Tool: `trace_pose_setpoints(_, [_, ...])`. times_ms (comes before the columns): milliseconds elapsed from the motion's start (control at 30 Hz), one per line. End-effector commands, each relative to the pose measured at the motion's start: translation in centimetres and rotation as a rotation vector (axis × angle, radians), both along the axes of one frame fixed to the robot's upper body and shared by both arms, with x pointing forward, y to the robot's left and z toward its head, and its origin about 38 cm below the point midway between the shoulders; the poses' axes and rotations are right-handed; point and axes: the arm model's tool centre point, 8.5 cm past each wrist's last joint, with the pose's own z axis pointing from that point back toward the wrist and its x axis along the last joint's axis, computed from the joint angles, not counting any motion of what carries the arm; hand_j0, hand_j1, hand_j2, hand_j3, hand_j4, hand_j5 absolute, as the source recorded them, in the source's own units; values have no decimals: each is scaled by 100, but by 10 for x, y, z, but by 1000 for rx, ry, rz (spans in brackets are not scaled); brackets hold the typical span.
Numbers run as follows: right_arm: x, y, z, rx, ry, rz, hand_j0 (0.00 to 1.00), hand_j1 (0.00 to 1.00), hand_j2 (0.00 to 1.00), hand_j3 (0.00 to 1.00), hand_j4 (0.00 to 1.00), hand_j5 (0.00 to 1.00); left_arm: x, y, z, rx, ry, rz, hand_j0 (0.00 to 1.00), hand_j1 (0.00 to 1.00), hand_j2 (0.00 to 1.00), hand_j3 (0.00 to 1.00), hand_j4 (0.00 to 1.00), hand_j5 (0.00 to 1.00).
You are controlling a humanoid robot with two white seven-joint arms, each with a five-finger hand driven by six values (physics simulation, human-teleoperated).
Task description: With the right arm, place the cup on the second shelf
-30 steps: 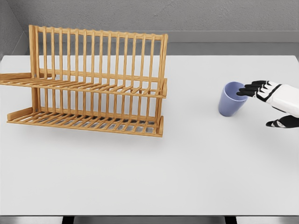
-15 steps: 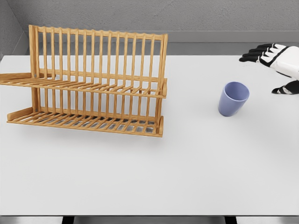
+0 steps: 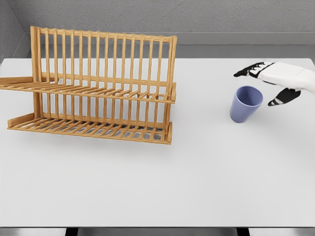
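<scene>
A blue cup (image 3: 245, 103) stands upright on the white table (image 3: 157, 177), right of the middle. My right hand (image 3: 261, 83) hovers just above and behind its rim, white with black fingers (image 3: 246, 72) spread and a thumb (image 3: 281, 98) hanging to the cup's right; it is open and holds nothing. The wooden dish rack (image 3: 98, 86) stands at the left with an upper shelf (image 3: 98, 92) and a lower shelf (image 3: 93, 128), both bare. The left arm is out of view.
A grey wall runs behind the table's far edge. A wide stretch of white tabletop lies between the rack and the cup and across the front.
The right hand first rose away from the cup to the upper right, then came back left and down, now hanging over the cup's rim. The cup has not moved.
</scene>
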Motion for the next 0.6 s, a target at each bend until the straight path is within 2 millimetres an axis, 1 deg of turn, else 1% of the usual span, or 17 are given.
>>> trace_pose_setpoints(0, [2,-1,-7,2,15,-10,100,100,100,100,100,100,0,0,0,0,0,1,100,100,100,100,100,100])
trace_pose_setpoints(133, [3,1,-13,-11,27,-9,100,100,100,100,100,100,0,0,0,0,0,1,100,100,100,100,100,100])
trace_pose_setpoints(200, [4,6,-24,-12,54,1,100,100,100,100,100,100,0,0,0,0,0,-1,100,100,100,100,100,100])
trace_pose_setpoints(233, [4,5,-27,-12,61,-4,100,100,100,100,100,100,0,0,0,0,0,1,100,100,100,100,100,100])
trace_pose_setpoints(300, [6,7,-28,-14,66,1,100,100,100,100,100,100,0,0,0,0,0,1,100,100,100,100,100,100])
trace_pose_setpoints(367, [10,11,-35,-11,82,1,100,100,100,100,100,100,0,0,0,0,0,-1,100,100,100,100,100,100])
trace_pose_setpoints(500, [12,10,-35,-13,84,-4,100,100,100,100,100,100,0,0,0,0,0,1,100,100,100,100,100,100])
trace_pose_setpoints(567, [12,10,-38,-17,93,-2,100,100,100,100,100,100,0,0,0,0,0,1,100,100,100,100,100,100])
